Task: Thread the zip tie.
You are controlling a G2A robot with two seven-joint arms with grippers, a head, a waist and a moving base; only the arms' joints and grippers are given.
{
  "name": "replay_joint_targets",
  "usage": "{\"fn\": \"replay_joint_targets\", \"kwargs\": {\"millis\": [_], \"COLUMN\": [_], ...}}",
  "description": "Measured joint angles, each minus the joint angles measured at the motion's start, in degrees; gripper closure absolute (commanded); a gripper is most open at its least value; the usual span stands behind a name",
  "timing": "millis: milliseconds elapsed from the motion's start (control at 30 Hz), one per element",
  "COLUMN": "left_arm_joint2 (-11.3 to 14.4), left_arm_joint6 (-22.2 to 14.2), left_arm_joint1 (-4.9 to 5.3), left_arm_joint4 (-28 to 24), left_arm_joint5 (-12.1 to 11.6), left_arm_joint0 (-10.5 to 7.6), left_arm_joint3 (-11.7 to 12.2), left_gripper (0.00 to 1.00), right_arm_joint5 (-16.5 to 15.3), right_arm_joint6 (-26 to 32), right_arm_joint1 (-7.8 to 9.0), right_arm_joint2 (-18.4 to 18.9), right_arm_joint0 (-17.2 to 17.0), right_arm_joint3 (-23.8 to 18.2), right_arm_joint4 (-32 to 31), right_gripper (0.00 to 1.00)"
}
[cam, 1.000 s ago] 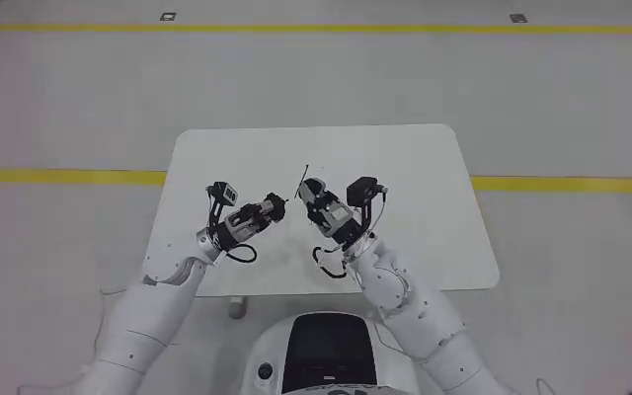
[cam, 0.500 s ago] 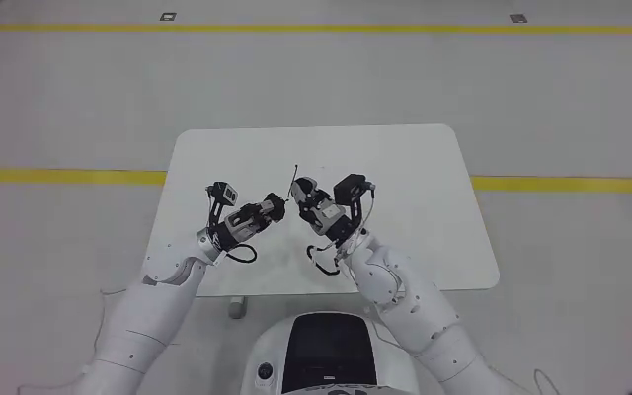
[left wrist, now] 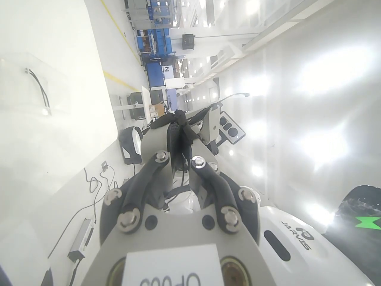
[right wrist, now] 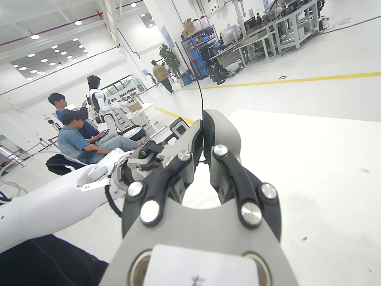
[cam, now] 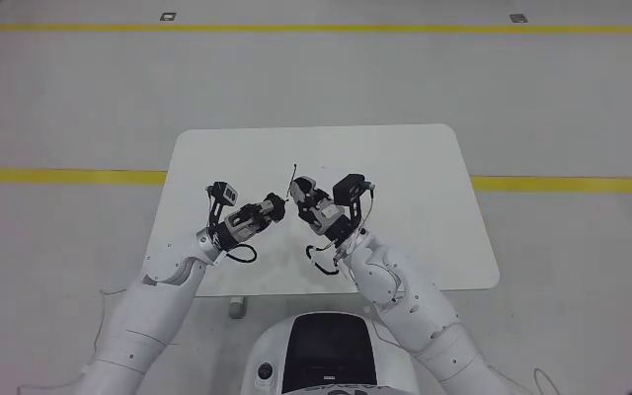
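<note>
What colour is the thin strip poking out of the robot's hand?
Black. The zip tie shows best in the right wrist view, pinched in the right gripper.

Bright, hazy glare (fisheye edges)

the right gripper (right wrist: 203,134) sits above the white desk (right wrist: 312,156), with a rounded desk corner just beyond its tips. its two fingers are pressed together on a thin black zip tie (right wrist: 200,96), which is pinched between the pads and rises out of the tips as a slightly bowed strand. the left gripper (right wrist: 150,153) is just beside it, its tips hidden behind the right gripper's nearer finger. a few small dark specks (right wrist: 303,239) lie on the desk top.
</note>
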Motion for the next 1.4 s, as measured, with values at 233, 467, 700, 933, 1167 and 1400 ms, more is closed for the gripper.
{"fn": "replay_joint_targets", "kwargs": {"millis": [233,467,700,933,1167,1400], "left_arm_joint2": [0.0,0.0,0.0,0.0,0.0,0.0], "left_arm_joint6": [0.0,0.0,0.0,0.0,0.0,0.0], "left_arm_joint1": [0.0,0.0,0.0,0.0,0.0,0.0], "left_arm_joint4": [0.0,0.0,0.0,0.0,0.0,0.0], "left_arm_joint5": [0.0,0.0,0.0,0.0,0.0,0.0], "left_arm_joint0": [0.0,0.0,0.0,0.0,0.0,0.0], "left_arm_joint3": [0.0,0.0,0.0,0.0,0.0,0.0], "left_gripper": [1.0,1.0,1.0,1.0,1.0,1.0], "right_arm_joint5": [0.0,0.3,0.5,0.6,0.8,0.6], "right_arm_joint6": [0.3,0.3,0.5,0.3,0.3,0.5], "right_arm_joint1": [0.13,0.18,0.2,0.25,0.32,0.39], "right_arm_joint2": [0.2,0.1,0.1,0.0,0.1,0.1], "right_arm_joint0": [-0.5,-0.6,-0.5,-0.7,-0.9,-1.0], "right_arm_joint3": [-0.7,-0.6,-0.4,-0.4,-0.4,-0.4], "right_arm_joint4": [0.2,-0.2,-0.2,-0.4,-0.7,-0.6], "right_gripper": [1.0,1.0,1.0,1.0,1.0,1.0]}}
